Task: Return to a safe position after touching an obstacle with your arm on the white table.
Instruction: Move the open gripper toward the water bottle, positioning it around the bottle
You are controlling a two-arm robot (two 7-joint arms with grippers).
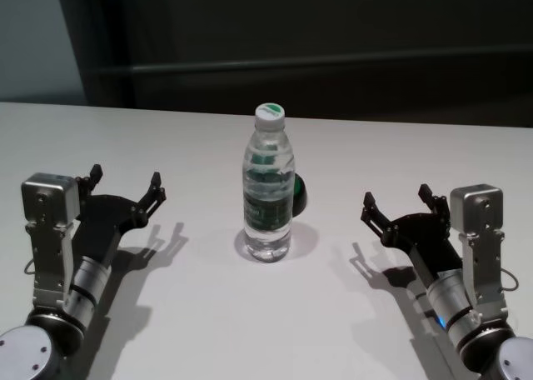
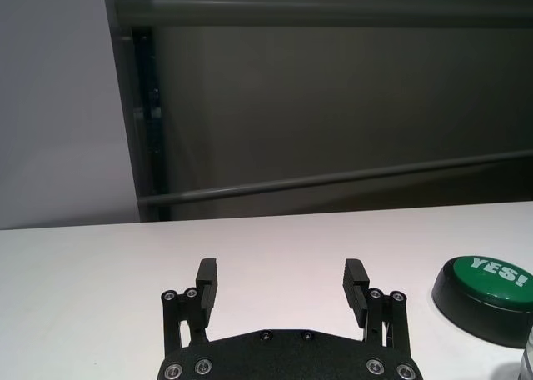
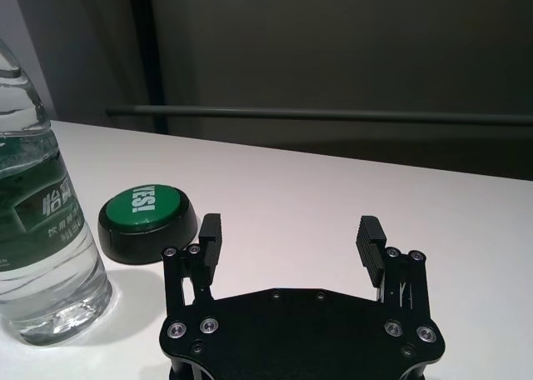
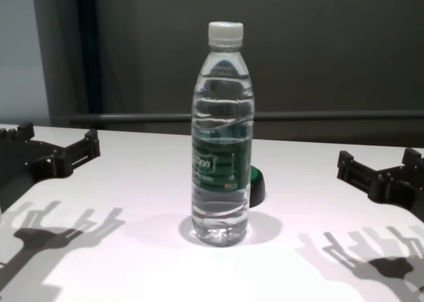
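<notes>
Judging by this, you looked basically done: both claws, left gripper [image 1: 125,182] and right gripper [image 1: 398,203], sat spread and empty, well apart from the tall clear plastic water bottle [image 1: 268,190] standing upright on the plain white table [image 1: 208,313].

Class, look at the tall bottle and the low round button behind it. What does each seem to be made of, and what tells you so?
Bottle: likely thin clear plastic, glossy; you see through it, ribbed walls, with an opaque white screw cap and a dark green label band.
Button: probably hard moulded plastic, a smooth green top printed "YES!" on a black base with a slight sheen.
</notes>
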